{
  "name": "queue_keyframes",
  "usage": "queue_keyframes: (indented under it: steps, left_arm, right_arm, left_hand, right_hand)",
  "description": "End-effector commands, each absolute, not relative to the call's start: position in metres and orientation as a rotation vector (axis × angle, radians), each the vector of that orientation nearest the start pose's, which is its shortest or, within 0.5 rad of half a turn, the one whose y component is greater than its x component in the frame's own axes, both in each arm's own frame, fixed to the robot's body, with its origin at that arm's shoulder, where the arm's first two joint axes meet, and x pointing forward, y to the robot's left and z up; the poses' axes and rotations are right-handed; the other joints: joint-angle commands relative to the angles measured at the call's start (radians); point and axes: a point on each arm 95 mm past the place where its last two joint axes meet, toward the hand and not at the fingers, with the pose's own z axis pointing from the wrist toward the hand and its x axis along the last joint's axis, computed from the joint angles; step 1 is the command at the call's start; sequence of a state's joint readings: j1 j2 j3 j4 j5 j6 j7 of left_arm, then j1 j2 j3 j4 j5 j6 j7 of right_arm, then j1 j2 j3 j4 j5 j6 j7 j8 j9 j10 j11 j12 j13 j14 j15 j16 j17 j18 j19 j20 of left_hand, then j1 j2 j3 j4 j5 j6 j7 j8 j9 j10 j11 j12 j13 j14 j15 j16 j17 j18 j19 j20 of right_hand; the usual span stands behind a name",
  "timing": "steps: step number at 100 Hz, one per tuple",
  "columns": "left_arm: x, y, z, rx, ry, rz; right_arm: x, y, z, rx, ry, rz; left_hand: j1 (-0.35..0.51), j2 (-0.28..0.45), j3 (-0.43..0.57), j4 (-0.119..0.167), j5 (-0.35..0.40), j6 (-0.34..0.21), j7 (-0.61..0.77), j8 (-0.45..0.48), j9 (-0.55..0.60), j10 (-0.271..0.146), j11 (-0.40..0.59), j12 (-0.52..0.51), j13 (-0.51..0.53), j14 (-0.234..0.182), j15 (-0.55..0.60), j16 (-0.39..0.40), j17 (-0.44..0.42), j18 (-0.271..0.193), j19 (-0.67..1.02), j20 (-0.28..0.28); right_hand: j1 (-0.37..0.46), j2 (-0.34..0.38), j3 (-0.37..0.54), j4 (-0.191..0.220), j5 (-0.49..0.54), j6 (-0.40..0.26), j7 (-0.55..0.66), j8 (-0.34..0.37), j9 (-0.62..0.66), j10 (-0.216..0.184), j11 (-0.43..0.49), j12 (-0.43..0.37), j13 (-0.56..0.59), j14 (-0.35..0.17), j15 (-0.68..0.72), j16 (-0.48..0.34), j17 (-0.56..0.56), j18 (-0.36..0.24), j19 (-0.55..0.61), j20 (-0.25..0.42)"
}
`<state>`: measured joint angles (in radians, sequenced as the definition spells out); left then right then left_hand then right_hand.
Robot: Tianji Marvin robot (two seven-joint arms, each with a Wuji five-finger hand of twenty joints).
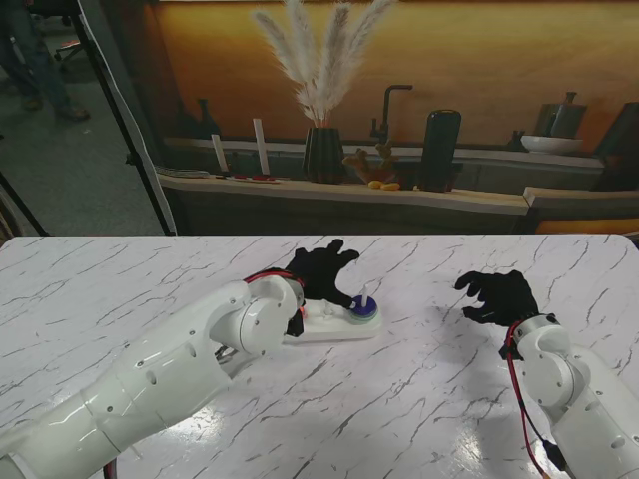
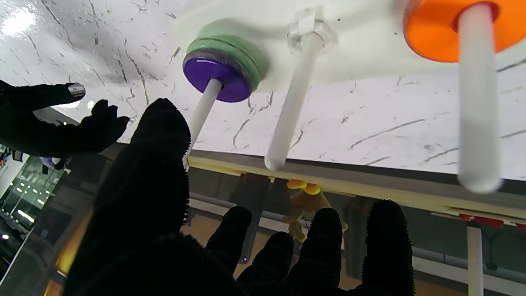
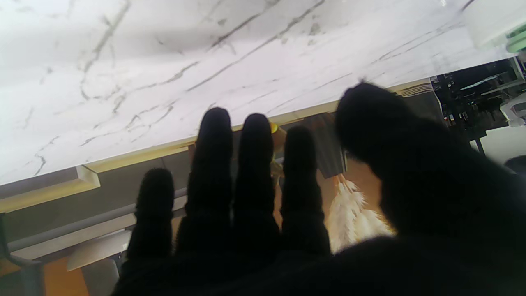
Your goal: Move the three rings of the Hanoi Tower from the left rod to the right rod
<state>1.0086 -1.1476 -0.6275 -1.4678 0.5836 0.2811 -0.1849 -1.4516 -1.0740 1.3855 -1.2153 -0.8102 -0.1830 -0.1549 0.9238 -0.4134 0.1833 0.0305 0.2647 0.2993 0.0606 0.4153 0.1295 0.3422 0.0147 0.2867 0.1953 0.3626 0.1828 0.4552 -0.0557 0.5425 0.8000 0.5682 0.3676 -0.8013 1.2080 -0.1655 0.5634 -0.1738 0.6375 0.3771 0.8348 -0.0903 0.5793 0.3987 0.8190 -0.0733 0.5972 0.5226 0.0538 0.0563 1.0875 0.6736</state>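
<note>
The white tower base (image 1: pixel 334 327) lies mid-table. On its right rod (image 2: pixel 203 111) a purple ring (image 1: pixel 363 306) (image 2: pixel 215 78) rests on a green ring (image 2: pixel 236 47). The middle rod (image 2: pixel 291 107) is bare. An orange ring (image 2: pixel 439 33) sits at the foot of the left rod (image 2: pixel 478 102); in the stand view my left arm hides it. My black-gloved left hand (image 1: pixel 321 271) hovers over the base just behind the rods, fingers (image 2: pixel 388 238) spread, holding nothing. My right hand (image 1: pixel 499 295) (image 2: pixel 49 119) hovers to the right of the base, half open and empty, fingers (image 3: pixel 213 164) curled.
Beyond the table's far edge (image 1: pixel 339 190) runs a counter with a vase of pampas grass (image 1: pixel 321 110), a black bottle (image 1: pixel 439 150) and small items. The base corner (image 3: pixel 493 18) shows in the right wrist view. Marble table top (image 1: pixel 419 399) lies between my arms.
</note>
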Motion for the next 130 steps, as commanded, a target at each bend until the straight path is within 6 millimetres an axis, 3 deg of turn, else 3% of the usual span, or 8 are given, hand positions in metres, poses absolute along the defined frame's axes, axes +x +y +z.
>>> queue_keyframes:
  steps: [1,30,59,93,130]
  left_arm:
    - [0.46,-0.143,-0.277,-1.347,1.799,-1.529]
    - [0.454,-0.101,-0.269,-1.352,1.719,-1.497]
    - [0.442,-0.066,-0.288,-1.409,1.666,-1.435]
    - [0.432,-0.052,-0.322,-1.514,1.619,-1.386]
    - [0.429,-0.053,-0.34,-1.552,1.632,-1.351]
  right_arm:
    - [0.438,-0.13,-0.362,1.426,1.238,1.451]
    - [0.439,-0.128,-0.363,1.427,1.238,1.457]
    - [0.439,-0.127,-0.362,1.427,1.235,1.46]
    - [0.441,-0.127,-0.36,1.42,1.236,1.466]
    - [0.442,-0.122,-0.355,1.401,1.236,1.489]
  left_hand:
    - [-0.009,0.002,-0.011,-0.03,0.004,0.011,0.002,-0.017,-0.032,0.013,0.004,-0.001,-0.009,0.0,-0.016,-0.006,-0.01,0.028,-0.025,0.007]
    - [0.003,0.016,-0.041,-0.03,0.025,0.006,0.014,-0.008,-0.008,0.01,0.007,0.01,-0.002,0.003,-0.014,-0.004,-0.007,0.03,-0.026,0.014]
    - [0.015,0.018,-0.059,-0.025,0.045,0.004,0.021,-0.003,0.002,0.008,0.007,0.013,-0.005,0.002,-0.017,-0.006,-0.009,0.029,-0.035,0.014]
    - [0.031,0.016,-0.065,-0.017,0.036,0.003,0.019,0.0,0.004,0.007,0.006,0.016,-0.014,-0.004,-0.025,-0.009,-0.026,0.017,-0.074,-0.002]
    - [0.033,0.019,-0.071,-0.013,0.03,0.0,0.018,0.004,0.0,0.004,0.006,0.017,-0.016,-0.008,-0.029,-0.01,-0.027,0.014,-0.093,-0.006]
  right_hand:
    - [0.01,0.006,0.009,0.048,0.009,0.009,0.016,0.006,0.012,-0.015,0.02,0.008,0.01,-0.01,0.025,0.01,-0.009,0.307,0.018,0.016]
    - [0.01,0.005,0.009,0.048,0.009,0.009,0.016,0.007,0.011,-0.012,0.02,0.008,0.009,-0.009,0.025,0.01,-0.01,0.307,0.018,0.016]
    - [0.01,0.006,0.008,0.049,0.009,0.008,0.016,0.007,0.011,-0.013,0.02,0.008,0.008,-0.01,0.025,0.01,-0.011,0.306,0.017,0.016]
    - [0.01,0.008,0.008,0.049,0.008,0.01,0.015,0.007,0.012,-0.013,0.02,0.008,0.008,-0.01,0.025,0.01,-0.01,0.307,0.018,0.016]
    - [0.008,0.008,0.007,0.049,0.008,0.008,0.015,0.007,0.012,-0.014,0.02,0.008,0.009,-0.01,0.025,0.01,-0.01,0.307,0.018,0.016]
